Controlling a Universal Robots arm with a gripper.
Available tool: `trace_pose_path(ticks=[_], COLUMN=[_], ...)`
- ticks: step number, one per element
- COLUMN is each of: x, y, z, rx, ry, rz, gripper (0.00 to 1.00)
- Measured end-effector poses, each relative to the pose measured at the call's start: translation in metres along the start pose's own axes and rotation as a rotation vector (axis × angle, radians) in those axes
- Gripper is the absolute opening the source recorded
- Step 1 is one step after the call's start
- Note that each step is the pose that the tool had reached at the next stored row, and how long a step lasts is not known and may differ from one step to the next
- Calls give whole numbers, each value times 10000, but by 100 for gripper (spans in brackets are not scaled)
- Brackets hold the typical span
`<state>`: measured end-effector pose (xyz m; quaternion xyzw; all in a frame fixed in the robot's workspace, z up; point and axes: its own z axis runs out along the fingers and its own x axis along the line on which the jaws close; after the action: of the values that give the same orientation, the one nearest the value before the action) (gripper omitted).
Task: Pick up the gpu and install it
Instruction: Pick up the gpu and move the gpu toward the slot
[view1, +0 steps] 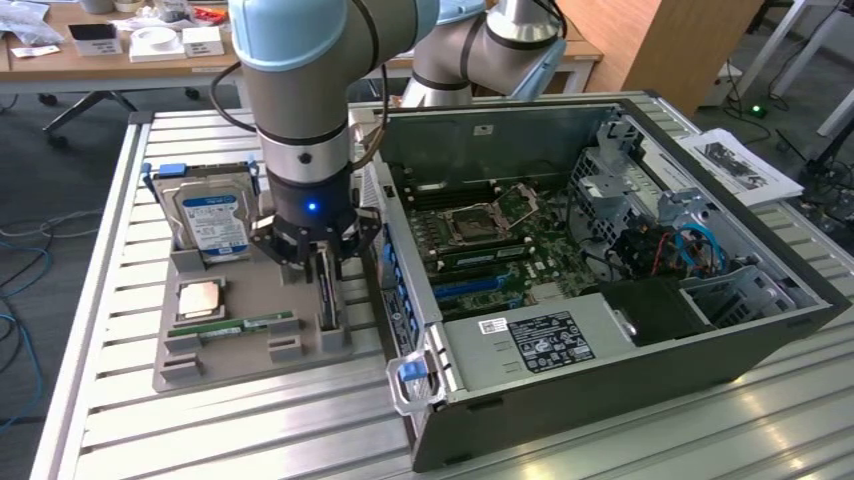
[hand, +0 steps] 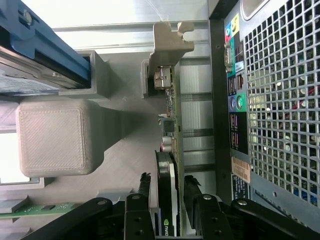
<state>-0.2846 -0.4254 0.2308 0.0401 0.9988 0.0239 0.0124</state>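
Standing by the bench, I see the arm reaching straight down over a grey tray (view1: 227, 365) on the slatted table (view1: 240, 430). The gripper (view1: 324, 270) hangs over the gpu (view1: 328, 308), which stands on its long edge in a slot at the tray's 3 o'clock side in the exterior view.

From the wrist camera the gpu (hand: 174, 125) shows edge-on: a thin green board with small components along it, a silver bracket (hand: 170, 40) with a hooked tab at the far end, and a black cooler (hand: 164, 185) on 1 face near the gripper (hand: 167, 185). The 2 black fingers (hand: 192, 192) stand apart, 1 on each side of the card. A thin gap shows on both sides, so they are spread around it and not pinching it.

In the exterior view, the hard drive (view1: 214, 222) with its blue label stands at 10 o'clock from the gripper, and the memory stick (view1: 247, 325) lies at 8 o'clock. The open computer case (view1: 747, 330) sits at 3 o'clock, just beside the tray.
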Motion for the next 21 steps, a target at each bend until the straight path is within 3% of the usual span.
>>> trace_pose_path(ticks=[21], x=[10], y=[-1], z=[-15], rx=[-2], ry=[-9], rz=[0], gripper=[40])
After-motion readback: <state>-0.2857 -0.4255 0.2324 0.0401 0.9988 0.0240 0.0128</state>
